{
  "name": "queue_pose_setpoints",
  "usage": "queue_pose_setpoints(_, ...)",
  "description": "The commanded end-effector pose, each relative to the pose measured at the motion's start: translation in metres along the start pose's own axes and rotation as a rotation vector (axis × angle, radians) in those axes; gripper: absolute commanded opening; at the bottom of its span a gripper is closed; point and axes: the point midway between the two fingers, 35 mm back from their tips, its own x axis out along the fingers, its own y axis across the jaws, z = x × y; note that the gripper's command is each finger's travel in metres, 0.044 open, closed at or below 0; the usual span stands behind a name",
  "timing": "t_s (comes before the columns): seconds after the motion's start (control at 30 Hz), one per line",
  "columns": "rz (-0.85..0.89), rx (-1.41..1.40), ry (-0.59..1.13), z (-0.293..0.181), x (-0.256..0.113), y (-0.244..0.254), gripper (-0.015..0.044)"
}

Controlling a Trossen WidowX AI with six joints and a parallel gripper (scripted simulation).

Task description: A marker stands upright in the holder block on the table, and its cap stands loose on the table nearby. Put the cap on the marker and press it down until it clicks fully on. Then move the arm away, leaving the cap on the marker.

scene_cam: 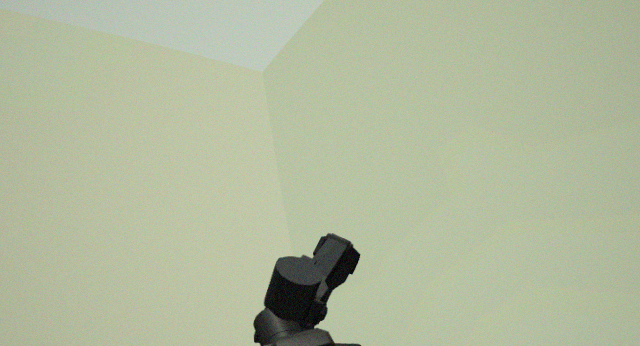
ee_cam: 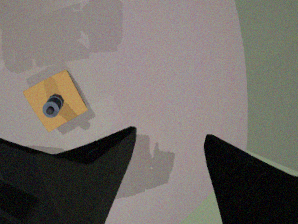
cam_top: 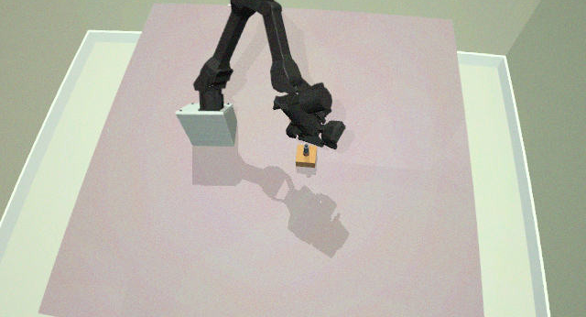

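Note:
The marker stands upright in the orange holder block; its dark tip shows with no cap on it. The cap is not visible in any view. My gripper is partly open, with a clear gap between the fingertips and nothing between them. In the wrist view the block lies up and left of the fingers. In the top view the gripper body is just behind the block, and its fingertips cannot be made out clearly. The exterior view shows only upper parts of the arm and the walls.
The arm rises from a pale grey base block left of the holder. The pink table top has a white-rimmed pale surface beyond its sides. The arm's shadow falls in front of the holder.

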Motion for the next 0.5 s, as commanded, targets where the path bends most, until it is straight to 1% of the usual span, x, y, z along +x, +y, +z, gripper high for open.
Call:
queue_pose_setpoints(0.0, 0.21, 0.476, 0.056, 0.051, -0.006, 0.055, 0.0239)
queue_pose_setpoints(0.23, 0.343, 0.83, 0.188, 0.084, -0.018, 0.101, 0.0239)
queue_pose_setpoints(0.47, 0.429, 1.168, 0.38, 0.111, -0.039, 0.149, 0.0239)
